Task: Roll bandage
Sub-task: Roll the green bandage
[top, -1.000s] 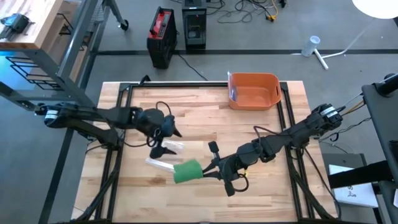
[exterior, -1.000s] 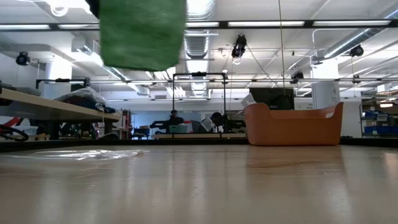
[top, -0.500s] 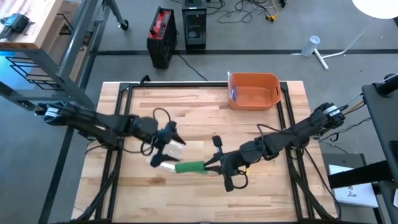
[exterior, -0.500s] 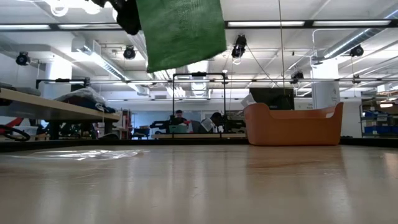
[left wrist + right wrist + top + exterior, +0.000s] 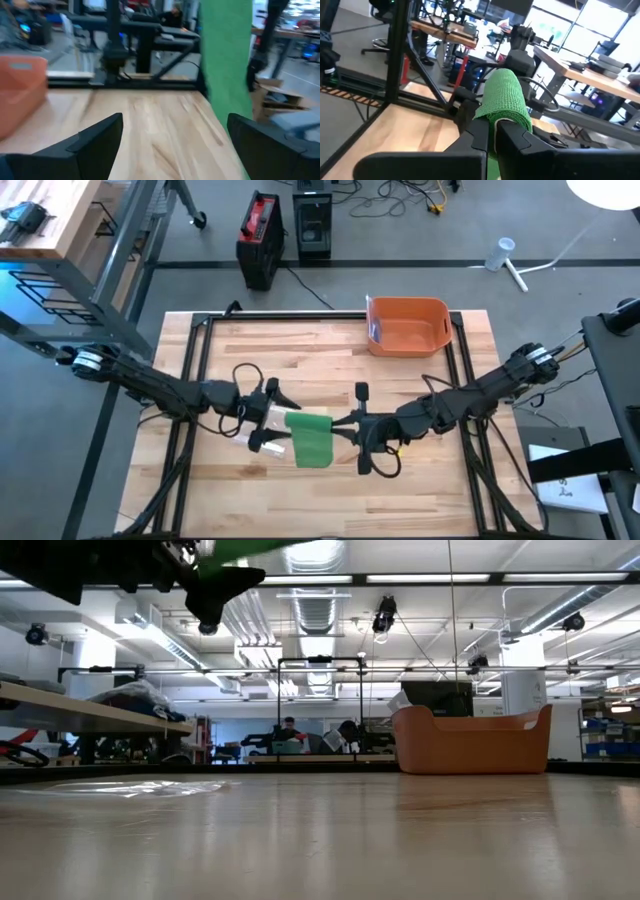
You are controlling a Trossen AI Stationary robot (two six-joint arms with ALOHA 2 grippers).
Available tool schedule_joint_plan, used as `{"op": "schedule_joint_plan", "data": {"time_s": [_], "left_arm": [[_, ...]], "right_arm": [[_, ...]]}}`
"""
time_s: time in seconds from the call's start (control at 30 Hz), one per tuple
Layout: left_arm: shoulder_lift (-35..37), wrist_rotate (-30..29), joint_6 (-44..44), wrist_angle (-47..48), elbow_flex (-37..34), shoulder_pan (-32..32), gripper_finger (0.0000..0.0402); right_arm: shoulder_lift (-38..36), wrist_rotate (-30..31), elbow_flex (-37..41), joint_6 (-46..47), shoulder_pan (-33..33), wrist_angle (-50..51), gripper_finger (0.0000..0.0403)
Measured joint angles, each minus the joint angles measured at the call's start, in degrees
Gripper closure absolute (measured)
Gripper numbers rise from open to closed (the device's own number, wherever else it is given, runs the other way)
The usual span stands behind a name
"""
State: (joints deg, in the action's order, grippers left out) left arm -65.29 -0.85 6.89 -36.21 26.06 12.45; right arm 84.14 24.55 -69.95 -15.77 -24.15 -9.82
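Holding: the right gripper (image 5: 340, 430) has its two dark fingers (image 5: 520, 142) pinched tight on the green bandage (image 5: 309, 439), clamping its rolled end.
Bandage: the green strip hangs in the air above the wooden table (image 5: 330, 350), near the middle of the board, at about 7 o'clock from the orange bin (image 5: 407, 326); in the right wrist view the roll (image 5: 506, 97) curls over the fingertips.
Left gripper: the left gripper (image 5: 275, 415) sits at 9 o'clock of the bandage, just beside it, fingers (image 5: 95, 137) spread wide with nothing between them; the green strip (image 5: 226, 65) hangs ahead of the open jaws.
Under the left gripper: a clear plastic wrapper (image 5: 262, 442) lies on the table by the bandage's 9 o'clock edge.
Bin: the orange bin stands at the 12 o'clock edge of the table, well apart from both grippers.
Low view: dark arm parts (image 5: 130, 565) and a sliver of green (image 5: 250, 546) show at 11 o'clock; the bin (image 5: 470, 740) stands at 3 o'clock.
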Motion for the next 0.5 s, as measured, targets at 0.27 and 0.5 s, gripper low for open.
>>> {"op": "schedule_joint_plan", "data": {"time_s": [0.27, 0.5], "left_arm": [[-1.4, -2.5, -0.6, -1.7, 0.5, 0.0, 0.0064], [-4.2, -2.5, -0.5, -1.7, 0.6, 0.0, 0.0082]], "right_arm": [[0.0, 3.3, 0.0, 0.1, 1.0, -0.4, 0.0394], [-0.5, 5.6, 0.0, -1.3, 1.0, -0.4, 0.0394]]}}
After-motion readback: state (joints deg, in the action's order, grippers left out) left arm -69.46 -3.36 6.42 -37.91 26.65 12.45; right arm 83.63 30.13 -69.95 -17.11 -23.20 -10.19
